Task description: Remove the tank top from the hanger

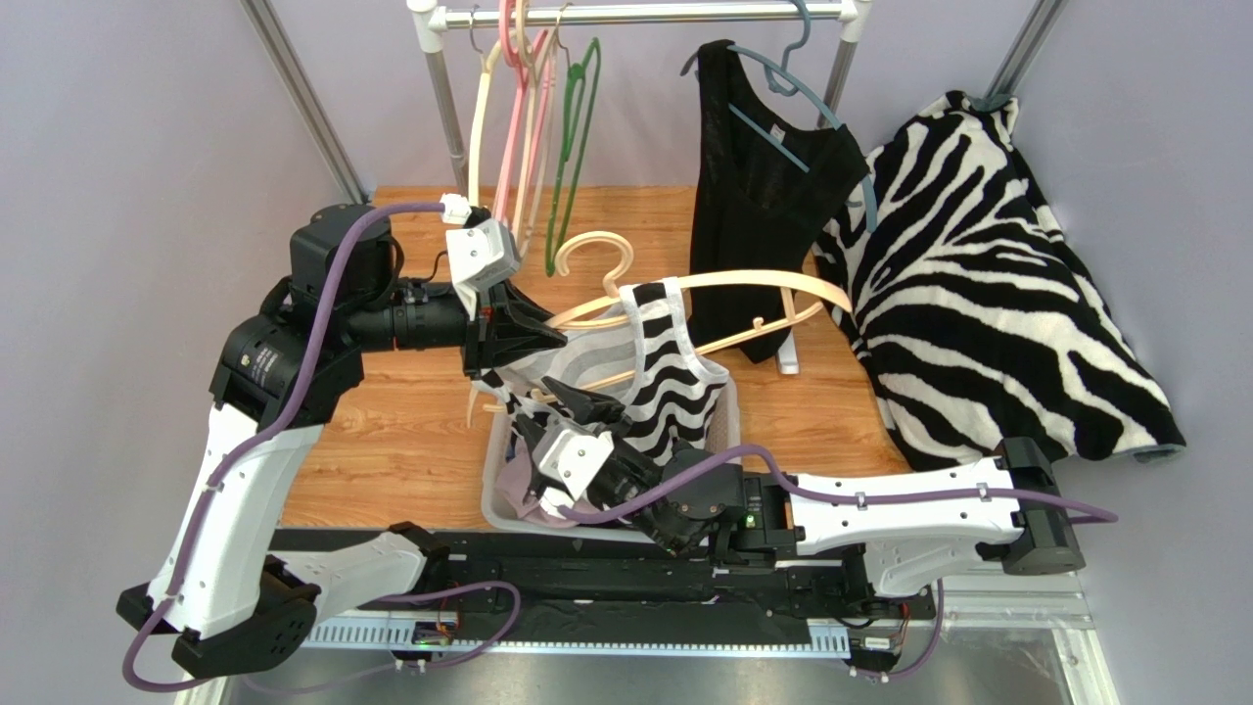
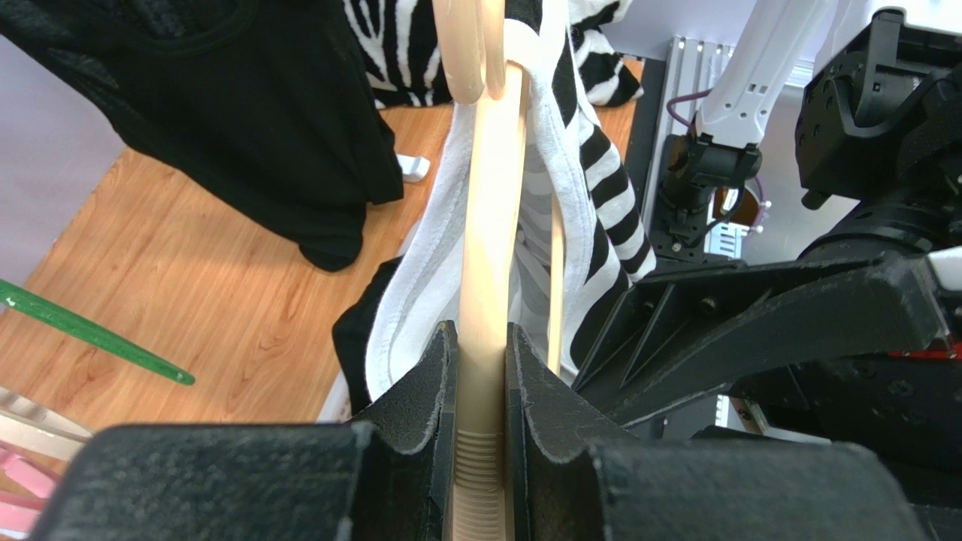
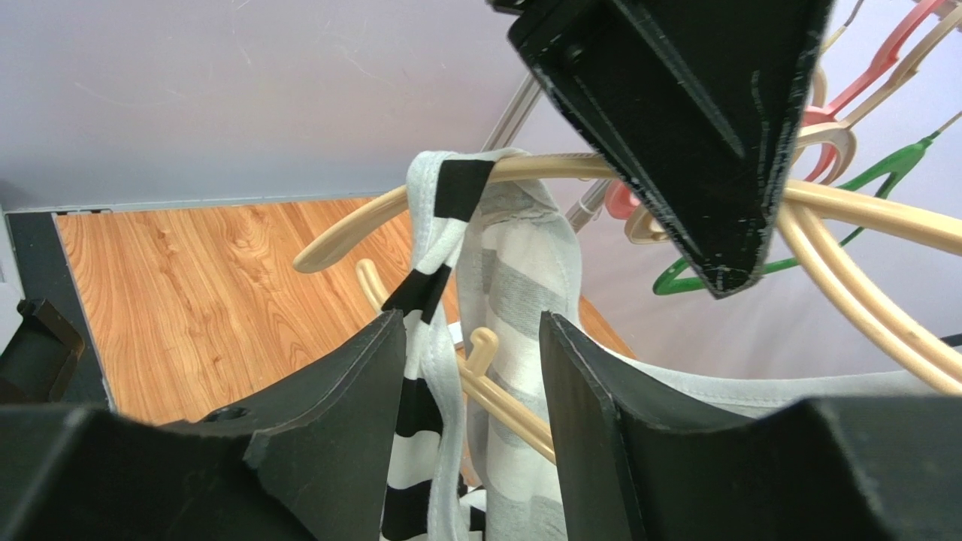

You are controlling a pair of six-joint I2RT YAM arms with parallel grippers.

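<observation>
The black-and-white striped tank top (image 1: pixel 669 367) hangs by a strap on a beige wooden hanger (image 1: pixel 736 282) held over the table. My left gripper (image 1: pixel 537 331) is shut on the hanger's left end; in the left wrist view the beige arm (image 2: pixel 491 259) sits pinched between my fingers (image 2: pixel 482 338), with the top (image 2: pixel 587 192) draped beyond. My right gripper (image 1: pixel 544 414) sits just below, open. In the right wrist view its jaws (image 3: pixel 472 327) stand apart around the hanging striped fabric (image 3: pixel 508 248), not pressing on it. The hanger (image 3: pixel 565 167) crosses above.
A pale laundry basket (image 1: pixel 496 478) stands under the top. A black top (image 1: pixel 758 162) on a teal hanger and several empty pink and green hangers (image 1: pixel 566 147) hang from the rack bar (image 1: pixel 647 15). A zebra-print garment (image 1: pixel 986 279) lies at right.
</observation>
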